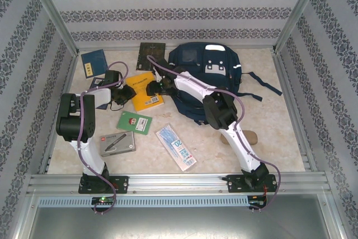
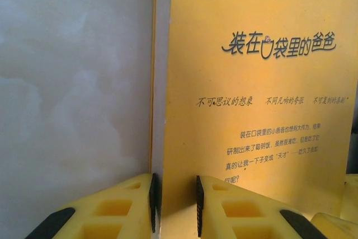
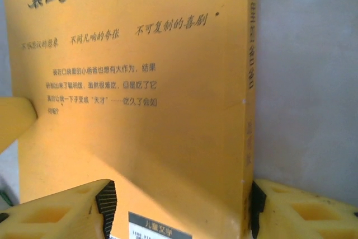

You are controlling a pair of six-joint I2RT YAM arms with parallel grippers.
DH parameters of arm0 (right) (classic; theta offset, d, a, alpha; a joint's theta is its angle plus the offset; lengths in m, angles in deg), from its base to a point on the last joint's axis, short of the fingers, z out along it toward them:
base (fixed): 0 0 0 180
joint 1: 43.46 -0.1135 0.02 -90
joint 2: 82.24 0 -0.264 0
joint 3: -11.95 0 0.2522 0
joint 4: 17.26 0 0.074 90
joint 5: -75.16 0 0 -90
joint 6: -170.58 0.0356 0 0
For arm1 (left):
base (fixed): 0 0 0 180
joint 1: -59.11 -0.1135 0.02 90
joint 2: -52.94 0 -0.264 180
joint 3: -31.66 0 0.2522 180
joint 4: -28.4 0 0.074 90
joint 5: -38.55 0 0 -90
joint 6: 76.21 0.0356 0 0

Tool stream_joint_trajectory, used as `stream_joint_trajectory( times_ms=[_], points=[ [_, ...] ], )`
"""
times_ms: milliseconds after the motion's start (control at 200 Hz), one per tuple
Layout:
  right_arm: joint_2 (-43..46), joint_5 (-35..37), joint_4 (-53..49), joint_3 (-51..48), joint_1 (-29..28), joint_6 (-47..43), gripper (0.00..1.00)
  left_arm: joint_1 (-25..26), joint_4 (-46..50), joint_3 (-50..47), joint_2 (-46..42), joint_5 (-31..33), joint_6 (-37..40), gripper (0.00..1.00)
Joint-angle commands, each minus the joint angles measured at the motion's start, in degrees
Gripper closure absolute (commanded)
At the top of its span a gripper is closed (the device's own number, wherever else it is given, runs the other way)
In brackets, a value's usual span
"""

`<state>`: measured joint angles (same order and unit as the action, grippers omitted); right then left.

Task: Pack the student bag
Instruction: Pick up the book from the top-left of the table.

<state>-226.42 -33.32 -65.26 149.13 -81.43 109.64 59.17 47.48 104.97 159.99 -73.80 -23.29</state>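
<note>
Student bag: the student bag lies flat in the upper centre-right of the top view, touching or just beside the book's right side. The right arm reaches across its middle and lower-right part. Whether its mouth is unzipped cannot be told.
Yellow book: the yellow book sits at centre, between the two grippers, its printed cover turned to both wrist cameras.
Left gripper: the left gripper has its jaws drawn close, clamped across the book's thickness at the page edge, probably to keep it steady.
Right gripper: the right gripper has its jaws well apart at the spine side, one pad just beside the spine, the other over the cover. No clamp shows, which suggests a re-grip or hand-over.
Loose items: a blue book in the upper left, a green booklet and a mask packet in the lower centre all lie apart from the bag, unpacked.
Progress: judged early.
</note>
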Motion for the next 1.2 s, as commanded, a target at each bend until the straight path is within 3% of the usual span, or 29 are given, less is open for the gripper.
stream_joint_trajectory(
  times_ms=[0, 145, 295, 405, 510, 684, 879, 1104, 1194],
  points=[
    [1.2, -18.38, 10.59, -3.61, -3.79, 6.45, 0.41, 1.26, 2.94, -2.9, 3.78, -5.06, -1.18, 0.74],
    [6.25, -22.5, 18.27, -5.9, -2.69, 11.29, 0.44, 1.26, 2.51, -3.22, 2.93, -5.71, -1.51, 0.74],
    [7.27, -22.92, 16.97, -4.78, -2.04, 12.23, 0.52, 1.26, 3.07, -3.26, 1.31, -5.51, -1.4, 0.74],
    [7.15, -22.35, 16.45, -6.36, -1.35, 12.54, 0.83, 1.26, 3.72, -3.08, 0.24, -5.31, -1.19, 0.74],
    [9.09, -21.65, 18.33, -9.4, -0.83, 13.35, 1.0, 1.26, 4.93, -2.42, -1.65, -5.08, -1.1, 0.72],
    [15.48, -19.88, 22.78, -14.5, 0.36, 13.43, 1.0, 1.26, 5.51, -1.36, -6.72, -6.95, -3.65, 0.43],
    [24.72, -20.6, 30.34, -22.17, 3.36, 16.95, 1.0, 1.26, -2.14, -3.43, -12.66, -11.85, -12.58, 0.24],
    [32.65, -25.46, 43.99, -30.45, 7.92, 26.11, 1.0, 1.42, -25.61, -8.56, -14.84, -19.56, -29.9, 0.17],
    [33.69, -27.14, 48.9, -32.22, 9.27, 30.42, 1.0, 1.66, -30.56, -8.58, -15.81, -20.75, -33.64, 0.15]
  ],
)
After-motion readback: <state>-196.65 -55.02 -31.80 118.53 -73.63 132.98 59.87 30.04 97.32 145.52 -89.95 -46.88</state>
